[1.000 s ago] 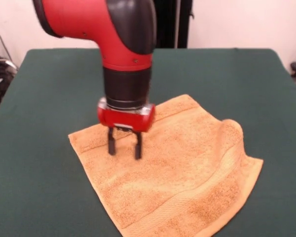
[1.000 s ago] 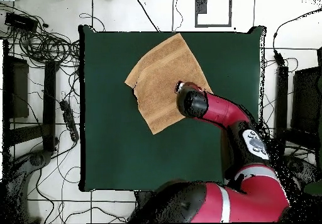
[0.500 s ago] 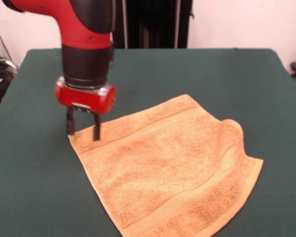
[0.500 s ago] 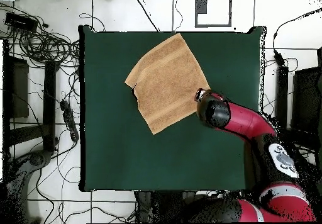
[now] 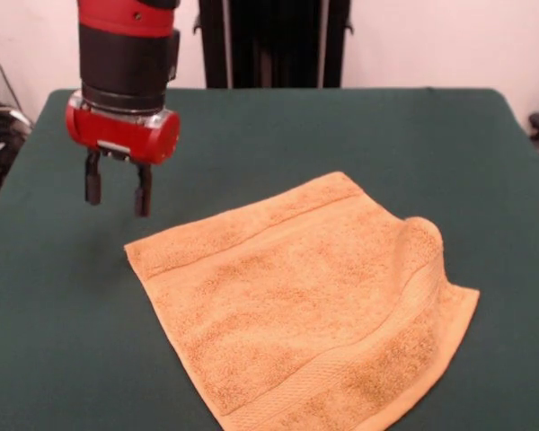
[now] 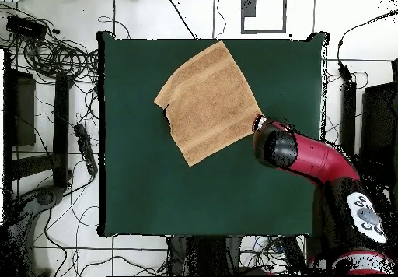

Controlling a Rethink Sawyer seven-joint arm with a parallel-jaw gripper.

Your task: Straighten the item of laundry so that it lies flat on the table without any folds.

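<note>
The orange-tan towel lies spread on the dark green table, turned like a diamond. A raised ridge runs along its right side near one corner. It also shows in the overhead view, with a small pucker at its left corner. My gripper hangs open and empty above the bare table, up and left of the towel's left corner, not touching it. In the overhead view the arm's wrist covers the gripper, just right of the towel's right corner.
The towel's near corner reaches the table's front edge in the front view. Cables and dark equipment lie on the floor around the table in the overhead view.
My gripper has left the towel's middle, moved across to its corner, then risen and drawn off onto the bare table. The towel has stayed put.
</note>
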